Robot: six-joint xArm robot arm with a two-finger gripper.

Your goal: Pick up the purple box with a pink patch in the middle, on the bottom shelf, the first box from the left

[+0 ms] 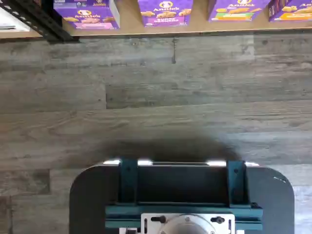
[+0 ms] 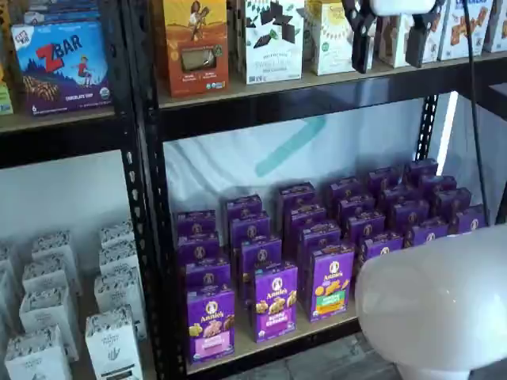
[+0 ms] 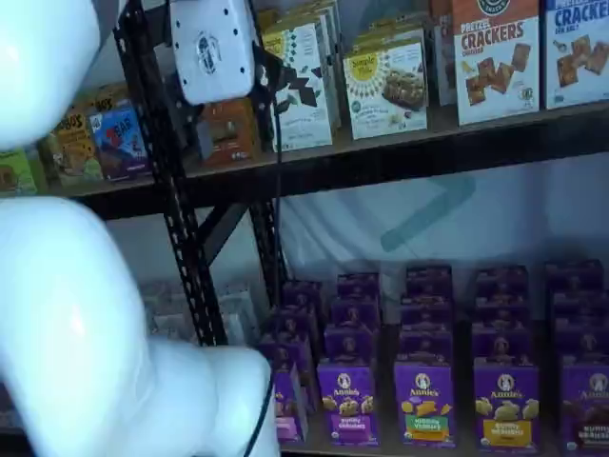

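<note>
The purple box stands upright at the front left of the bottom shelf, with the pink patch low on its front. The wrist view shows the purple box at the shelf edge, beyond a stretch of wood floor. In a shelf view the white arm half hides the purple box. My gripper hangs from the top edge, high above the purple rows. Its two black fingers stand wide apart and hold nothing. The gripper's white body shows by the upper shelf.
A purple-band carton and a green-band carton stand right of the purple box, with rows of purple cartons behind. A black upright and white cartons are to its left. The white arm fills the foreground. A dark mount shows in the wrist view.
</note>
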